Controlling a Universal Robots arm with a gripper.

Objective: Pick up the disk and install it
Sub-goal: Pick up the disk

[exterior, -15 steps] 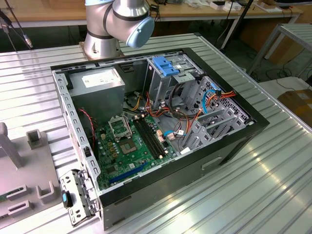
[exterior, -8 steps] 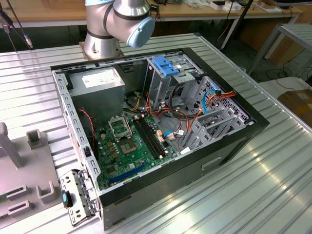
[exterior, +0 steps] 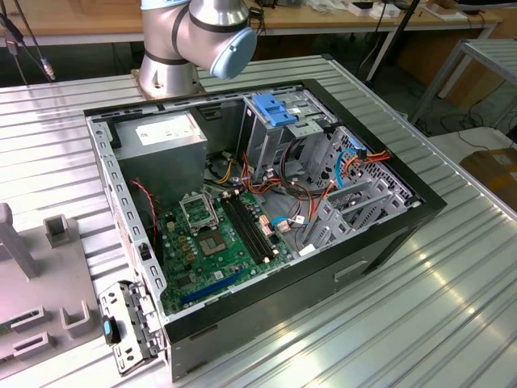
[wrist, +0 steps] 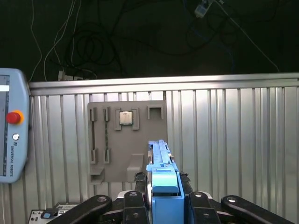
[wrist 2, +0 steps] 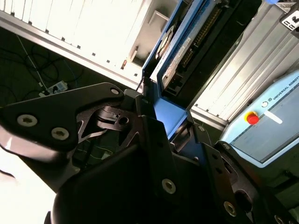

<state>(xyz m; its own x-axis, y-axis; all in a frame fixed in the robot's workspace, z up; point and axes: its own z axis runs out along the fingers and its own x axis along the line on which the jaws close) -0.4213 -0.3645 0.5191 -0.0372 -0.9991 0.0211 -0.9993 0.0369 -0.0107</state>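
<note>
Disk (wrist: pixel 164 184), dark grey metal with a bright blue plastic bracket, sits edge-on, clamped between black metal fingers (wrist: pixel 139 187) above the ribbed silver tabletop (wrist: pixel 233 140).

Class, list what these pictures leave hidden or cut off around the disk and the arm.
- The disk: label face hidden, seen edge-on in the first wrist view, clamped in the gripper.
- Its far end: cut by the second wrist view's edge.
- The arm: upper part cut by the exterior view's top edge.

The disk (wrist: pixel 161 163) wears a bright blue bracket; black end effector (wrist: pixel 163 183); ribbed silver worktop (wrist: pixel 233 140); green circuit board (exterior: pixel 212 260).
</note>
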